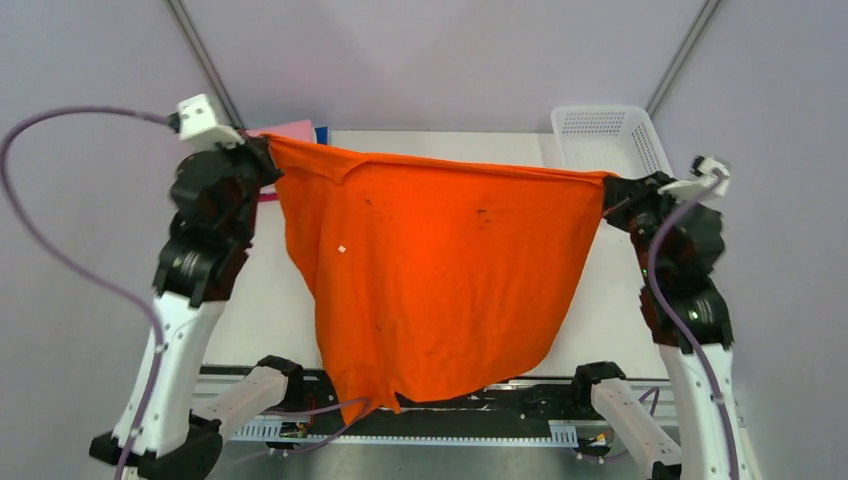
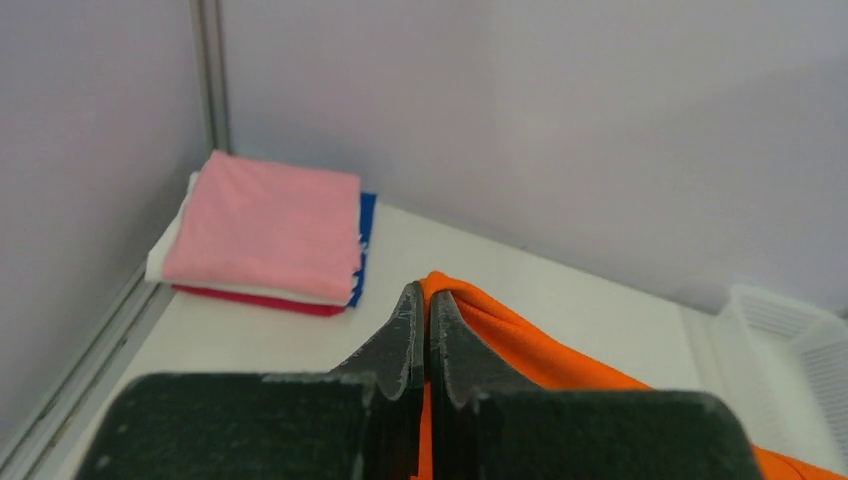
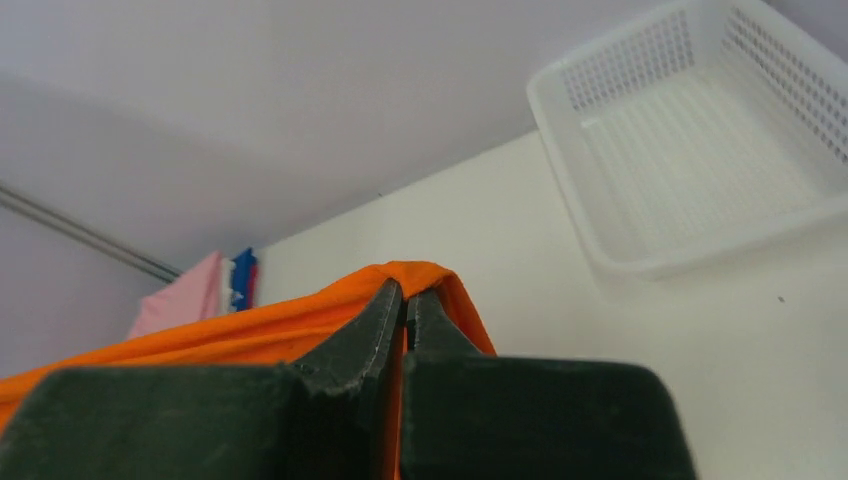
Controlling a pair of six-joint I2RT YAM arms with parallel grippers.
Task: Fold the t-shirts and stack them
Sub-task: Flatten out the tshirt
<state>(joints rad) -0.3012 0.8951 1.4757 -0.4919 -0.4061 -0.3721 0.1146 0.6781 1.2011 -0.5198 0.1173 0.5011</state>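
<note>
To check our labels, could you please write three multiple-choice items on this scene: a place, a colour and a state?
1. Where on the table does the pile of folded shirts lie? A. far left corner B. near right corner C. centre
2. What colour is the top shirt of that pile? A. blue B. white C. pink
3. How do the left pincer and right pincer meet the orange shirt? A. both open above it B. both shut on it C. only the left grips
Answers: 1 A, it sits by the far left wall; 2 C, pink lies uppermost; 3 B, each wrist view shows shut jaws pinching orange cloth.
</note>
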